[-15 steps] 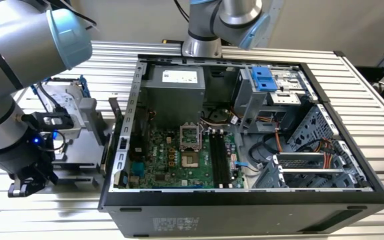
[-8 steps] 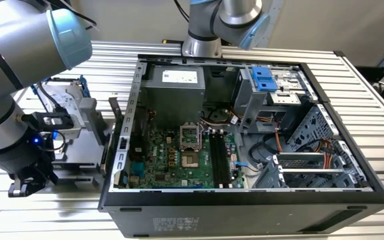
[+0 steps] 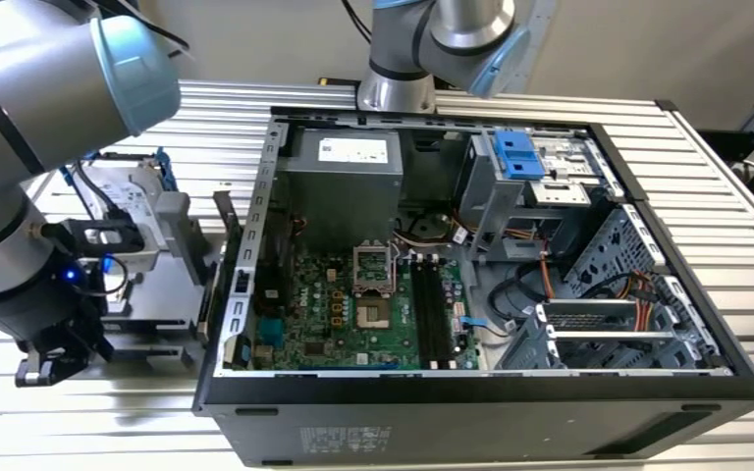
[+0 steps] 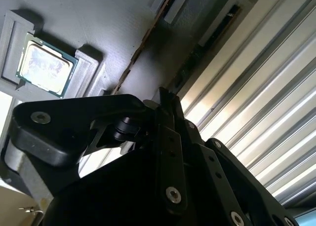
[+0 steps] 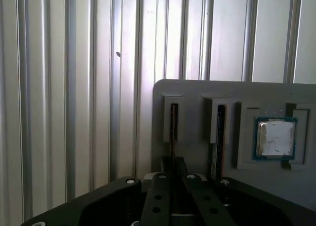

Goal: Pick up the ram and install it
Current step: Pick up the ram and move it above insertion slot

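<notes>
Claw (image 5: 174,163) hanging low over grey holder (image 5: 197,95) on table (image 5: 74,88), lining up with ram (image 5: 174,130) standing on edge in holder slot. Claw closed. Ram not yet lifted. Motherboard slots (image 3: 432,314) in case (image 3: 482,402) showing empty, so install is left.

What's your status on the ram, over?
Tool at grey holder, lined up on ram. Ram on edge in its slot, not lifted. Second stick alongside, apart.

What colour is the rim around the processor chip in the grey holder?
Green, framing a silver lid; the processor chip shows best in the first wrist view.
</notes>
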### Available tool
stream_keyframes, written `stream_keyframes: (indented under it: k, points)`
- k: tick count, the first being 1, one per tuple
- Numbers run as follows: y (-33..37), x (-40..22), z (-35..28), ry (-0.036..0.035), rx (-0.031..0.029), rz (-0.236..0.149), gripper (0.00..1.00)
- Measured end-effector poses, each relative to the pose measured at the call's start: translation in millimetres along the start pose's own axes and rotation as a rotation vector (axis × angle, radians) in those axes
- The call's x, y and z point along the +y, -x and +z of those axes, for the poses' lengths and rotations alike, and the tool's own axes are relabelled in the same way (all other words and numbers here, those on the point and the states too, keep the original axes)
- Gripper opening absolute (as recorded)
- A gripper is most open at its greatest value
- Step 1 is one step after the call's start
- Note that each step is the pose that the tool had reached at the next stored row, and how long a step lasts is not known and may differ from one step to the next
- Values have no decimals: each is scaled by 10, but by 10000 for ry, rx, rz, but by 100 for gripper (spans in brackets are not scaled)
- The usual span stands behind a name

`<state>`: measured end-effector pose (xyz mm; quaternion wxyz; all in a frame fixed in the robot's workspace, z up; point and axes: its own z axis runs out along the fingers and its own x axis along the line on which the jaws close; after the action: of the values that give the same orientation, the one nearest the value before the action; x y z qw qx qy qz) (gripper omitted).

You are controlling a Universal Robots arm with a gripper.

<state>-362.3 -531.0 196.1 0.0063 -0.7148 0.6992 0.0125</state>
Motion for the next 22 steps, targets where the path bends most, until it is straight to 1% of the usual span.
stream_keyframes:
  k: [14,22]
  points:
    - [4,1,-157,-1,0,0,0]
    - [6,1,-212,-2,-1,0,0]
